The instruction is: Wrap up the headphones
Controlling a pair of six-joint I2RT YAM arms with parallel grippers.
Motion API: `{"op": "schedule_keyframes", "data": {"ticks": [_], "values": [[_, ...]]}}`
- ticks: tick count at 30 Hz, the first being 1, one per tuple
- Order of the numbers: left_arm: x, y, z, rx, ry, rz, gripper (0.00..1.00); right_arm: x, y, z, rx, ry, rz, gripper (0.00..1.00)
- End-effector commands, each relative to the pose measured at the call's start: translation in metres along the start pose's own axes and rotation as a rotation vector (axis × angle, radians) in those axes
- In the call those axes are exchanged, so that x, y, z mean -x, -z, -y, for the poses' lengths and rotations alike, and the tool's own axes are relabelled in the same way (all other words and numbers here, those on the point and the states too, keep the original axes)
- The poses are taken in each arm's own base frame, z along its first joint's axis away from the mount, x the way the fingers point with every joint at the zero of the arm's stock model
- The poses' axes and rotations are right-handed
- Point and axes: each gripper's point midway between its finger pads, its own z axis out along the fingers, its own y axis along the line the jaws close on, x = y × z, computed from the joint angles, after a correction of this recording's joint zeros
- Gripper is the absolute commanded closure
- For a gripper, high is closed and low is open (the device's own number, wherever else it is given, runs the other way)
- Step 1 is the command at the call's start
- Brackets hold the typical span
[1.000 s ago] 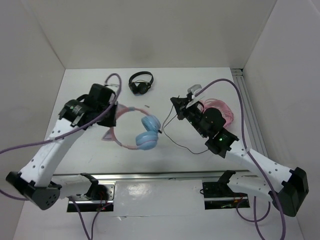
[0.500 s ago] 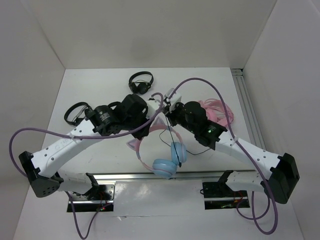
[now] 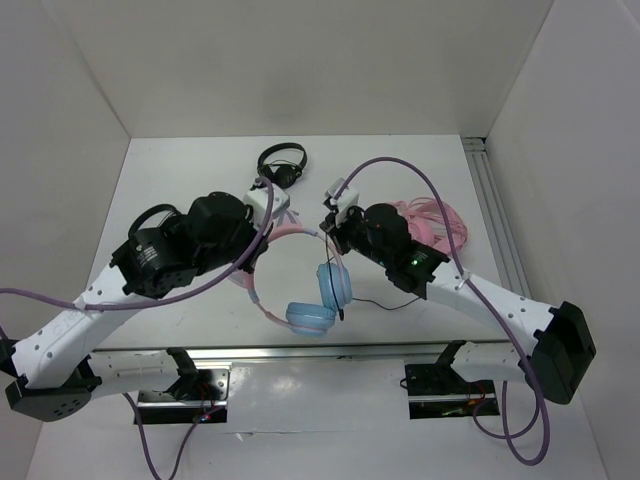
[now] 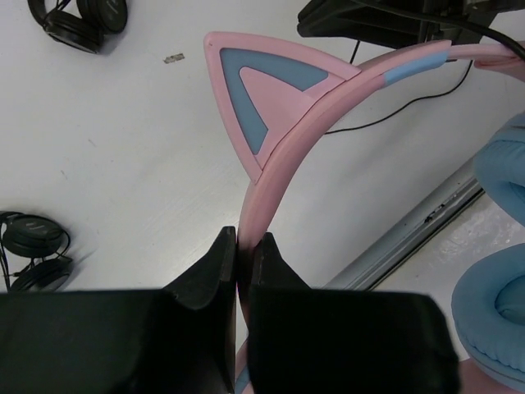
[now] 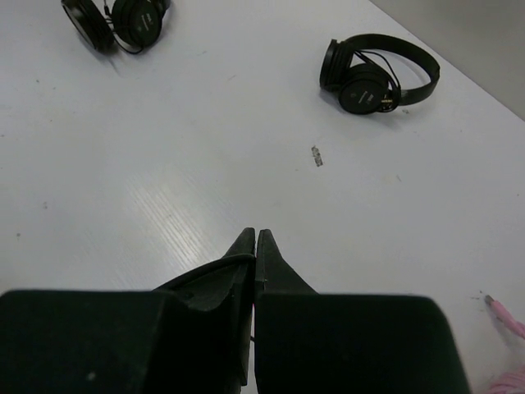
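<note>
The headphones (image 3: 334,286) span the gap between the two wrists above the white table (image 3: 200,180); their pink headband arches from the left arm (image 3: 110,300) toward the right arm (image 3: 470,295); both light blue ear cups sit low, near the metal rail (image 3: 300,350); a thin black cable (image 3: 385,303) trails right under the right arm; small black headphones (image 3: 282,163) lie at the far side; another black pair (image 3: 150,222) lies by the left arm; all-pink headphones (image 3: 440,220) lie behind the right arm

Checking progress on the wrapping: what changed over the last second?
The left gripper, clamped on the headband throughout, lifted the headphones off the table and swung them right, toward the near edge; the ear cups now hang. The right gripper, shut, moved slightly left. The small black headphones and pink headphones stayed put.
</note>
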Motion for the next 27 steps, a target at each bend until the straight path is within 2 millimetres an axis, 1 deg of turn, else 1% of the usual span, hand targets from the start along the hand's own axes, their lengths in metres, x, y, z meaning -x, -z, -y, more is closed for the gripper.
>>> {"op": "schedule_keyframes", "data": {"ticks": [1, 2, 3, 4, 5, 6, 7, 8, 9, 10, 11, 12, 13, 14, 15, 16, 17, 18, 19, 20, 21, 22, 23, 24, 25, 26, 27], "values": [[0.055, 0.030, 0.009, -0.059, 0.058, 0.221, 1.00, 0.003, -0.008, 0.004, -0.015, -0.019, 0.032, 1.00], [0.059, 0.030, 0.008, -0.053, 0.083, 0.234, 1.00, -0.001, -0.010, -0.002, 0.018, -0.019, 0.024, 1.00], [0.063, 0.034, 0.006, -0.048, 0.103, 0.258, 1.00, 0.005, -0.011, -0.005, 0.036, -0.030, 0.050, 1.00], [0.068, 0.039, 0.004, -0.042, 0.130, 0.287, 1.00, 0.005, -0.014, -0.010, 0.058, -0.030, 0.054, 1.00], [0.082, 0.045, 0.005, -0.052, 0.163, 0.347, 1.00, 0.010, -0.014, -0.017, 0.098, -0.048, 0.075, 1.00], [0.090, 0.052, 0.005, -0.064, 0.213, 0.390, 1.00, 0.007, -0.017, -0.017, 0.108, -0.059, 0.079, 0.99], [0.092, 0.056, 0.006, -0.073, 0.243, 0.421, 1.00, 0.018, -0.017, -0.021, 0.127, -0.068, 0.128, 0.97], [0.101, 0.063, 0.005, -0.084, 0.273, 0.463, 1.00, 0.011, -0.019, -0.027, 0.154, -0.097, 0.127, 0.93], [0.110, 0.063, 0.006, -0.091, 0.328, 0.498, 1.00, 0.014, -0.018, -0.030, 0.190, -0.110, 0.152, 0.73], [0.114, 0.070, 0.005, -0.100, 0.349, 0.526, 1.00, 0.023, -0.020, -0.030, 0.206, -0.119, 0.205, 0.66], [0.119, 0.074, 0.005, -0.107, 0.366, 0.544, 1.00, 0.018, -0.021, -0.035, 0.228, -0.133, 0.215, 0.59], [0.122, 0.077, 0.003, -0.101, 0.398, 0.554, 1.00, 0.017, -0.026, -0.037, 0.256, -0.162, 0.224, 0.56], [0.127, 0.078, 0.003, -0.105, 0.408, 0.558, 1.00, 0.014, -0.031, -0.036, 0.264, -0.177, 0.231, 0.54], [0.130, 0.077, -0.001, -0.082, 0.415, 0.564, 1.00, 0.020, -0.035, -0.034, 0.272, -0.181, 0.271, 0.54], [0.130, 0.073, -0.002, -0.068, 0.434, 0.558, 1.00, 0.031, -0.041, -0.038, 0.301, -0.204, 0.291, 0.54], [0.134, 0.072, -0.004, -0.055, 0.457, 0.560, 1.00, 0.017, -0.057, -0.030, 0.293, -0.225, 0.259, 0.54], [0.133, 0.074, -0.014, -0.003, 0.489, 0.568, 1.00, 0.019, -0.065, -0.029, 0.294, -0.235, 0.270, 0.56], [0.137, 0.073, -0.019, 0.021, 0.514, 0.574, 1.00, 0.024, -0.072, -0.026, 0.300, -0.261, 0.279, 0.59], [0.137, 0.074, -0.023, 0.045, 0.548, 0.581, 1.00, 0.008, -0.084, -0.025, 0.315, -0.282, 0.245, 0.63], [0.138, 0.078, -0.037, 0.114, 0.587, 0.605, 1.00, 0.007, -0.088, -0.028, 0.329, -0.295, 0.259, 0.67], [0.140, 0.084, -0.045, 0.150, 0.616, 0.625, 1.00, 0.004, -0.091, -0.030, 0.343, -0.312, 0.259, 0.73], [0.141, 0.088, -0.053, 0.188, 0.645, 0.643, 1.00, -0.005, -0.093, -0.034, 0.356, -0.345, 0.247, 0.76], [0.143, 0.085, -0.060, 0.238, 0.655, 0.645, 1.00, -0.018, -0.097, -0.038, 0.369, -0.363, 0.227, 0.79], [0.147, 0.094, -0.076, 0.324, 0.687, 0.678, 1.00, -0.018, -0.097, -0.038, 0.373, -0.368, 0.249, 0.81], [0.146, 0.095, -0.086, 0.380, 0.697, 0.677, 1.00, -0.033, -0.095, -0.041, 0.374, -0.395, 0.222, 0.86], [0.147, 0.094, -0.094, 0.425, 0.704, 0.675, 1.00, -0.041, -0.095, -0.047, 0.382, -0.397, 0.211, 0.88], [0.153, 0.091, -0.113, 0.493, 0.707, 0.679, 1.00, -0.050, -0.091, -0.056, 0.398, -0.408, 0.198, 0.88]]}}
